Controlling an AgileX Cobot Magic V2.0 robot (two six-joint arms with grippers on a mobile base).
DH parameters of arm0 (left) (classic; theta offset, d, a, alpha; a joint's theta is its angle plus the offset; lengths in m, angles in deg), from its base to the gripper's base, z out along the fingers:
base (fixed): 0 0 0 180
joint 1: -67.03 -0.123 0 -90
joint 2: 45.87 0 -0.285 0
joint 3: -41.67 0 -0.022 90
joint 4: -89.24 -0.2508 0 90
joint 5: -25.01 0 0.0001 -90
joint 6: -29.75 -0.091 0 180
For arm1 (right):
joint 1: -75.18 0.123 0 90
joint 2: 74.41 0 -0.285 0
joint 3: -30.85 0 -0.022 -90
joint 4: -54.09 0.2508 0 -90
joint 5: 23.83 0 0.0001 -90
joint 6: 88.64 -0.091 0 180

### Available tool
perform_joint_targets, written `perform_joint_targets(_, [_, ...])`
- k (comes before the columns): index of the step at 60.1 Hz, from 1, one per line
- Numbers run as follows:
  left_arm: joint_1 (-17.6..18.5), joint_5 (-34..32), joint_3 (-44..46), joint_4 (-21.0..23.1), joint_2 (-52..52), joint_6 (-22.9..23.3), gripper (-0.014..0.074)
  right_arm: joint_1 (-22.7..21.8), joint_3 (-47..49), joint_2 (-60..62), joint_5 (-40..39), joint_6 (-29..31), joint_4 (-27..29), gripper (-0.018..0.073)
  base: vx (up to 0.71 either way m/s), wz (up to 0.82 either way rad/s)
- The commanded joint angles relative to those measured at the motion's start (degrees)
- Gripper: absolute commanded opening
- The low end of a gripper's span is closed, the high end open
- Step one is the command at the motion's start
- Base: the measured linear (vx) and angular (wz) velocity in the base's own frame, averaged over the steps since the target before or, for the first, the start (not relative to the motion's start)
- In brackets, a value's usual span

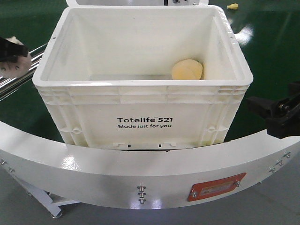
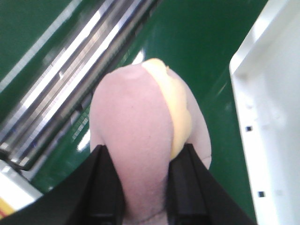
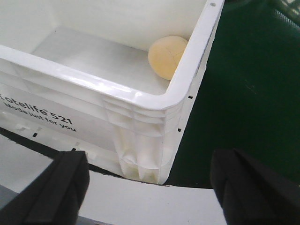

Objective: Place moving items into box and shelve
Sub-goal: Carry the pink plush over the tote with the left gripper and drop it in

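The box [image 1: 140, 123], a large white tote printed "Totelife 521", stands open in the middle. A pale yellow-orange moving item [image 1: 187, 70] lies inside it against the right wall, and shows in the right wrist view as well [image 3: 166, 56]. My left gripper [image 2: 145, 187] is shut on a brownish-pink lump with a yellow streak [image 2: 136, 122], held over the green surface just left of the box rim [image 2: 272, 93]. In the front view that gripper [image 1: 18, 56] sits at the far left edge. My right gripper [image 3: 150, 187] is open with nothing in it, well above the table by the box's near right corner [image 3: 150, 101].
A curved white guard [image 1: 140, 173] with a red plate [image 1: 215, 186] runs in front of the box. Shiny metal rails [image 1: 14, 84] lie left of it. A small yellow object [image 1: 232, 6] rests on the green surface at the far right.
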Motion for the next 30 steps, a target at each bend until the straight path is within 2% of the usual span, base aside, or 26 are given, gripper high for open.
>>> perform_joint_targets(1, [-0.1,-2.3,1.5,0.3,7.6,0.4,0.0239,-0.1,1.6,0.4,-3.8,0.3,0.0,0.0574,0.0,0.0])
perform_joint_targets(7, [0.8,-2.6,1.5,1.1,12.5,0.3,0.0239,-0.1,1.6,0.4,-3.8,0.3,0.0,0.0574,0.0,0.0])
perform_joint_targets(14, [3.8,-2.8,1.4,3.9,15.8,-2.3,0.0239,-0.1,1.6,0.4,-3.8,0.3,0.0,0.0574,0.0,0.0])
perform_joint_targets(30, [11.3,-5.2,1.4,16.3,14.9,-13.4,0.0239,-0.1,1.6,0.4,-3.8,0.3,0.0,0.0574,0.0,0.0])
